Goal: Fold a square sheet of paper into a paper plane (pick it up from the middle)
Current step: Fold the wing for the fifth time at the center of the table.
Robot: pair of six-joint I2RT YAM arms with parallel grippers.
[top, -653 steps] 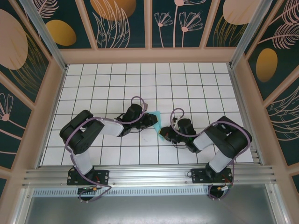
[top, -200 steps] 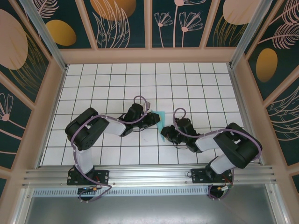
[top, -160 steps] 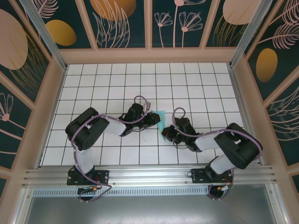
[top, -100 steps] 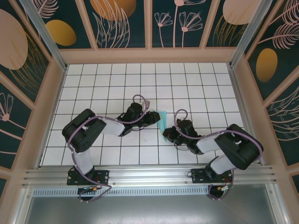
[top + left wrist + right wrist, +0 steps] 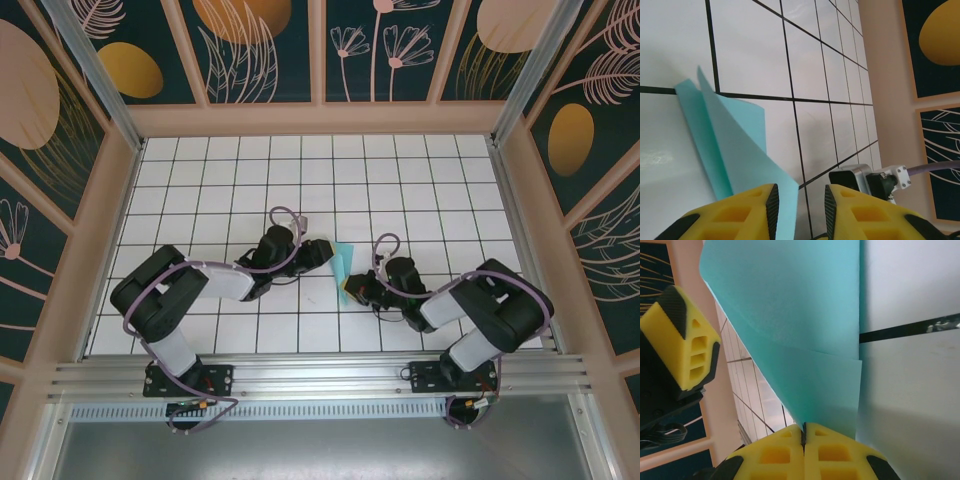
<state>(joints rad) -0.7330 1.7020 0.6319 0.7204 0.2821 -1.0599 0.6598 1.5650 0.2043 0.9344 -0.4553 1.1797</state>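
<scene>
Right wrist: folded paper (image 5: 790,315) pinched between closed right jaws.

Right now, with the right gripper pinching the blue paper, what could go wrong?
The right gripper is shut on only a narrow tip of the paper; a tug might tear it or slip off. The left gripper is open at the loose folded layers, so closing could crease them crooked.

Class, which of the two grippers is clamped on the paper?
The right gripper: its jaws are shut on the paper, at its edge, while the left gripper has its jaws apart.
</scene>
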